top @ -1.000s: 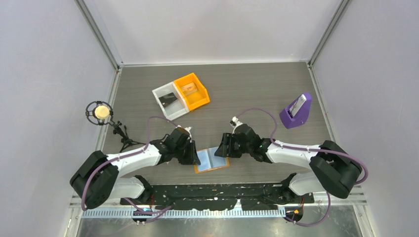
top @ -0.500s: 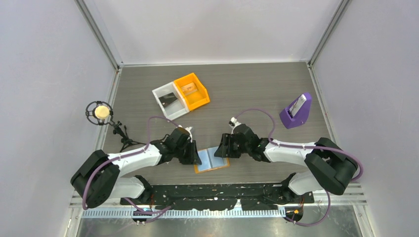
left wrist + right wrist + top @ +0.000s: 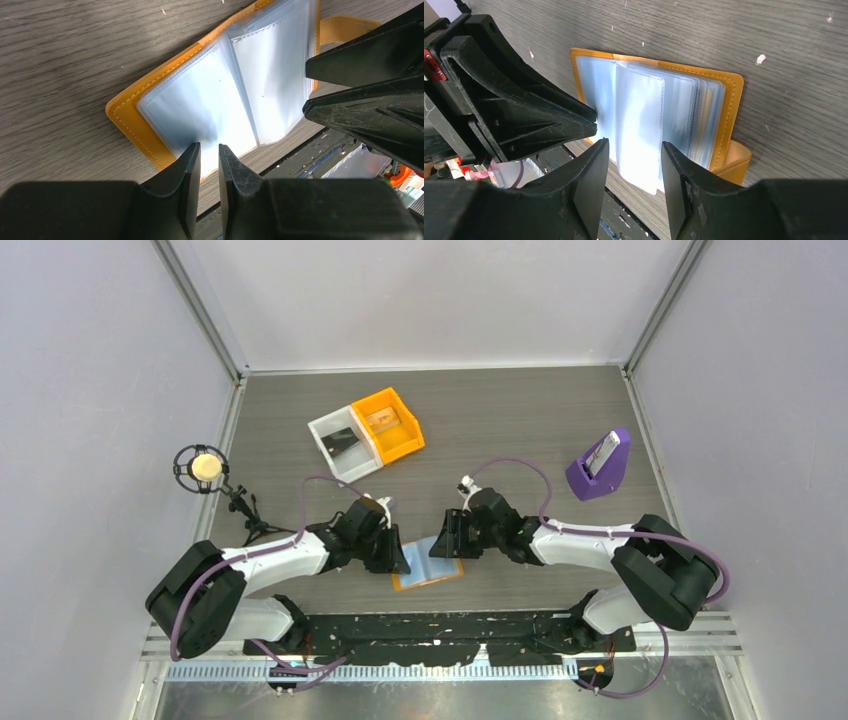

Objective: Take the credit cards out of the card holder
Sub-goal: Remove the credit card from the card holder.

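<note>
The card holder (image 3: 430, 564) lies open on the table near the front edge, orange cover down, with its pale blue clear sleeves (image 3: 215, 95) fanned upward. My left gripper (image 3: 399, 559) rests at its left side; the jaws (image 3: 209, 150) stand a narrow gap apart over the left sleeve's near edge, with nothing seen clamped. My right gripper (image 3: 448, 541) is at the holder's right side, open, and its fingers (image 3: 634, 150) straddle one raised sleeve (image 3: 639, 120) without touching it. I cannot make out any credit cards inside the sleeves.
A white bin (image 3: 325, 426) holding a dark flat card and an orange bin (image 3: 405, 437) stand together at the back left. A purple wedge stand (image 3: 600, 470) is at the right. A microphone on a small tripod (image 3: 205, 468) stands at the left edge.
The right gripper's jaws have narrowed a little and the right arm has edged slightly left toward the holder. The left arm and the holder have not moved.
</note>
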Tool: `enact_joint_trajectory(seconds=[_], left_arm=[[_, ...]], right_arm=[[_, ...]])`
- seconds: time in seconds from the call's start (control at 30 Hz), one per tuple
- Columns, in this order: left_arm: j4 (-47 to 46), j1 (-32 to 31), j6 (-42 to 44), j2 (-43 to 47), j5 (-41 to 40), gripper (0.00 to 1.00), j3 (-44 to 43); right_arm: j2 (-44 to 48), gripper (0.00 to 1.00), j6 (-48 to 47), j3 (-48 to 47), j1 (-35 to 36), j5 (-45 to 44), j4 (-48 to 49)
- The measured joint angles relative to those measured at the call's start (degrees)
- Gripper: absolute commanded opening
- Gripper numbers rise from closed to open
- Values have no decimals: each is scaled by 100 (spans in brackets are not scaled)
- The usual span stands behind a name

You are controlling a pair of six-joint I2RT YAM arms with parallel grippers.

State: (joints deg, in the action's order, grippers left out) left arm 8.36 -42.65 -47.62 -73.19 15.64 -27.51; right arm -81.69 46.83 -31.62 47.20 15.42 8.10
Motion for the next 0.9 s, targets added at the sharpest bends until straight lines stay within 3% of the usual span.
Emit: enact_joint_trajectory(seconds=[0.5,0.9], left_arm=[[-83,-2,-59,68,0,23,72],[337,42,-208,890,-275,24,127]], right_arm=[[2,47,295,13,0,428,562],[-55,45,568,33,63,595,966]])
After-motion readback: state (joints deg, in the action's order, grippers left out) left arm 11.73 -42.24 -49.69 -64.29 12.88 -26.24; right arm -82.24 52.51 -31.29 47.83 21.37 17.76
